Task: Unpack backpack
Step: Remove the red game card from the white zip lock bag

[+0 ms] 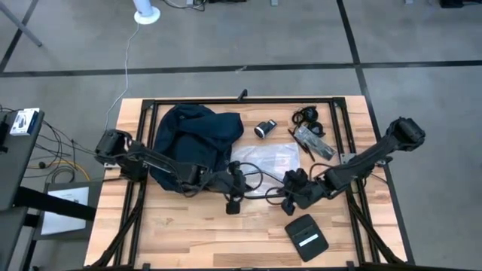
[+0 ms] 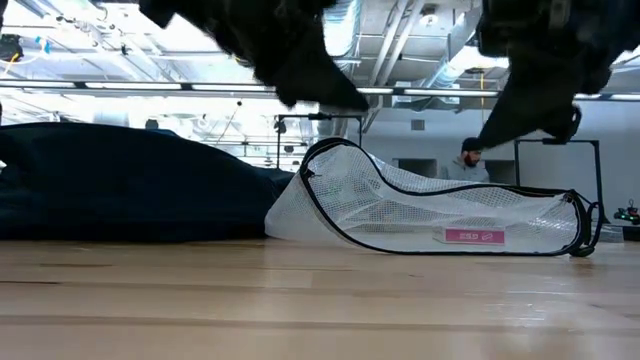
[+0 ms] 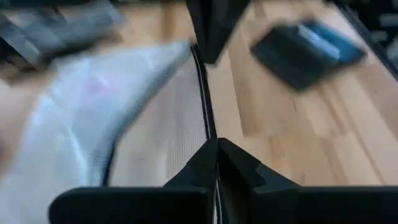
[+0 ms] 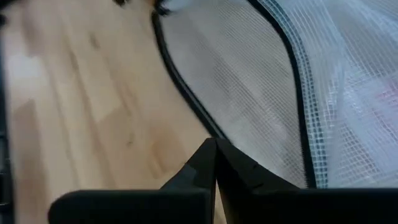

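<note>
Both arms reached inward over table centre, low. Left claw (image 1: 234,197) pointed right, fingers pressed together. Right claw (image 1: 290,197) pointed left, fingers likewise closed. Claws near each other, apart.

Backpack (image 2: 120,185) cut off at low view's left edge; its opening not visible in any view. Small dark items (image 1: 309,128) near table's far right corner too small to identify. Black pouch (image 3: 308,50) blurred in left wrist view, label unreadable. Pink label (image 2: 470,236) on clear mesh bag (image 2: 440,215) illegible. Person (image 2: 470,160) behind table partly hidden.
</note>
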